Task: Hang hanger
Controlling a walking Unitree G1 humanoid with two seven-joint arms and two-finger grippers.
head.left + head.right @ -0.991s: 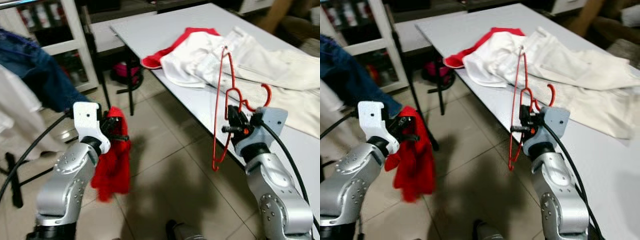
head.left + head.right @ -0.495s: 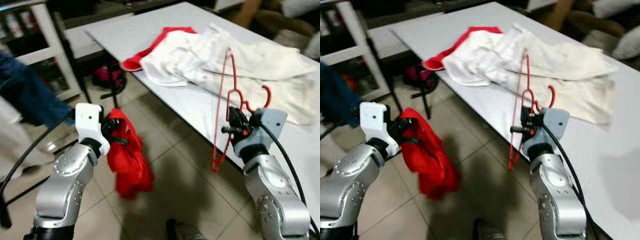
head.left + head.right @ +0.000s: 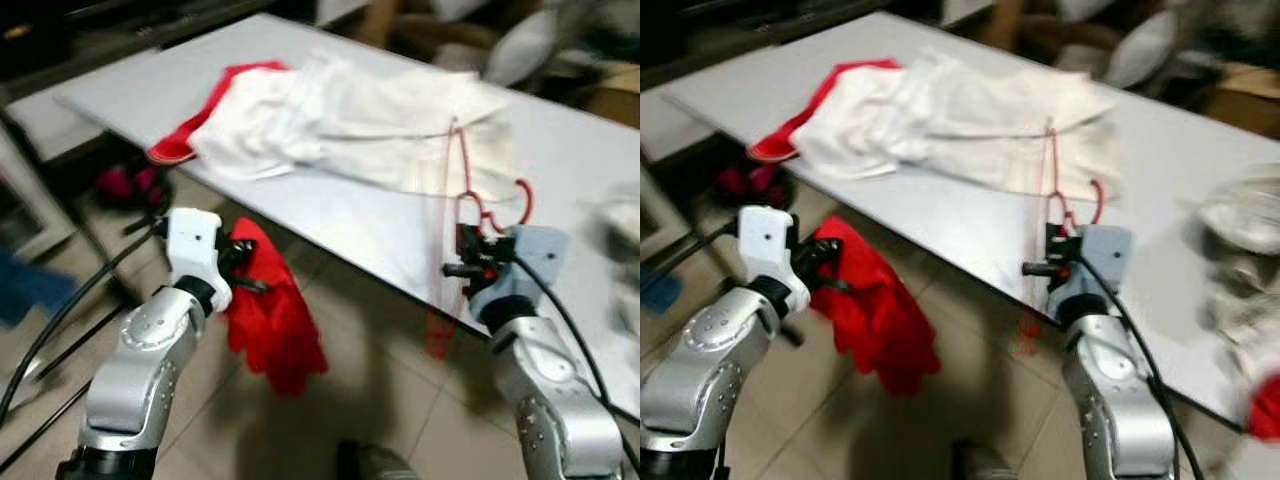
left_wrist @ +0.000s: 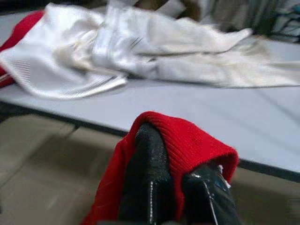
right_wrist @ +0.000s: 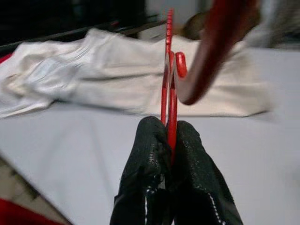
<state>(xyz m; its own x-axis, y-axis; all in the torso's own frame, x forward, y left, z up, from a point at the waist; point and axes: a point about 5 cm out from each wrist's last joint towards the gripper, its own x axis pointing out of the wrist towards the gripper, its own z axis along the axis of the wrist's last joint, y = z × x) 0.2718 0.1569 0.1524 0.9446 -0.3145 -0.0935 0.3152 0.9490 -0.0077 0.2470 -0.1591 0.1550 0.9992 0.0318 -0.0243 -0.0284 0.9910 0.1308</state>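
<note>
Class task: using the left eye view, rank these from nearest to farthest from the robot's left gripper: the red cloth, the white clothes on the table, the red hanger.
1. Red cloth: pinched in the left gripper, hanging over the floor.
2. White clothes: on the table, ahead of that gripper.
3. Red hanger: across on the robot's right, held upright in the right gripper.

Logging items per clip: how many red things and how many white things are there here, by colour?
Red: 4 (the red hanger in the right tool, the red garment in the left tool, the red cloth on the table, the red garment at the table's right end)
White: 2 (the pile of white clothes, the whitish pile at the table's right end)
Total: 6
</note>
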